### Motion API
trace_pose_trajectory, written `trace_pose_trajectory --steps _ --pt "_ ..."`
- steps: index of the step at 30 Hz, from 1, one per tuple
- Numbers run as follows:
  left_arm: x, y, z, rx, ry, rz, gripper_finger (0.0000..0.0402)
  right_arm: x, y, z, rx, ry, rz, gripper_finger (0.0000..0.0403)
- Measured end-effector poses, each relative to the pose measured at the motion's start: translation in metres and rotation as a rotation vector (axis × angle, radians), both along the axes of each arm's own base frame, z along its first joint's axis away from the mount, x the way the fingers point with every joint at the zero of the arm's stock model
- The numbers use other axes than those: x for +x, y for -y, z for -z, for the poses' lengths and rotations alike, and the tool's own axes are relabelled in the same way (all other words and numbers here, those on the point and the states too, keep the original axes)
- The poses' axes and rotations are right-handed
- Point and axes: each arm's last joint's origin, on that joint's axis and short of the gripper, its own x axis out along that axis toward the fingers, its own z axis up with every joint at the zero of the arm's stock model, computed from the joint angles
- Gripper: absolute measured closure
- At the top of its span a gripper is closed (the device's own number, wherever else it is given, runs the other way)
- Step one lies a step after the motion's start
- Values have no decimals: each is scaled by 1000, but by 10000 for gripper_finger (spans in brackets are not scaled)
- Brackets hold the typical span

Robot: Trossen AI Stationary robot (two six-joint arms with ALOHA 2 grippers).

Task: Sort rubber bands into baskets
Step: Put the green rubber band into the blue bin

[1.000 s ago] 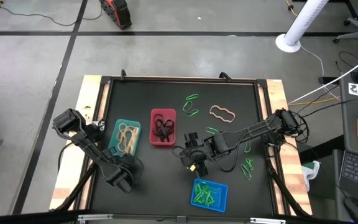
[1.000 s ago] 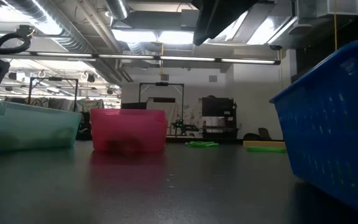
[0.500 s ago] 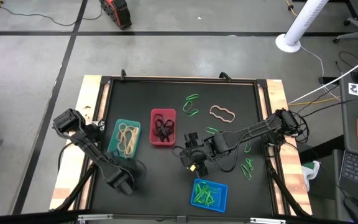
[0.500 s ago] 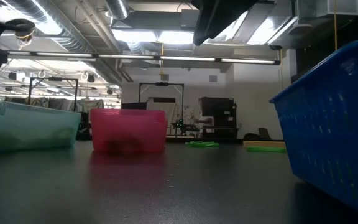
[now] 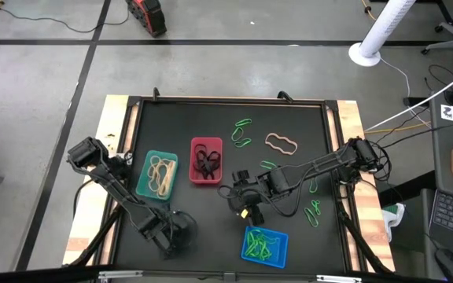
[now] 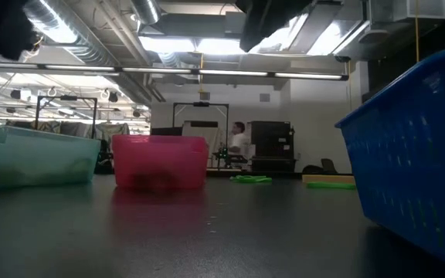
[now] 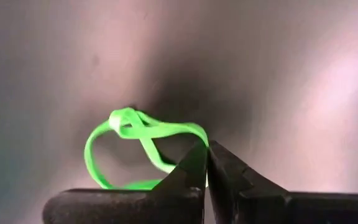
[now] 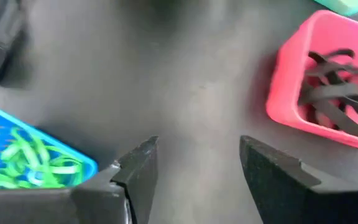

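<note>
Left fingers (image 7: pixel 207 163) have closed on green band (image 7: pixel 129 134).

I'm seeing my left gripper (image 7: pixel 207 163) pinching its two dark fingers (image 7: pixel 188 171) together on a bright green rubber band (image 7: pixel 137 134). The band is twisting into a crossed loop, held up above the dark, glossy counter (image 7: pixel 291 81) by the fingertips.

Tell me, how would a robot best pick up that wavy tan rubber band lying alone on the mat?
Probably from straight above, pinching one strand at a bulge of the tan rubber band. It lies flat as an open loop, clear of the green bands, so an open tool can straddle one side.
</note>
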Motion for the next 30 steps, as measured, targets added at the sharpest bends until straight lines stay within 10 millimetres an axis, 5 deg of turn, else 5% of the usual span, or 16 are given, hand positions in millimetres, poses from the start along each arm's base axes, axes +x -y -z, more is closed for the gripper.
trace_pose_trajectory --steps 30 --pt "46 -37 -4 45 181 27 386 3 -3 -2 58 33 -26 182"
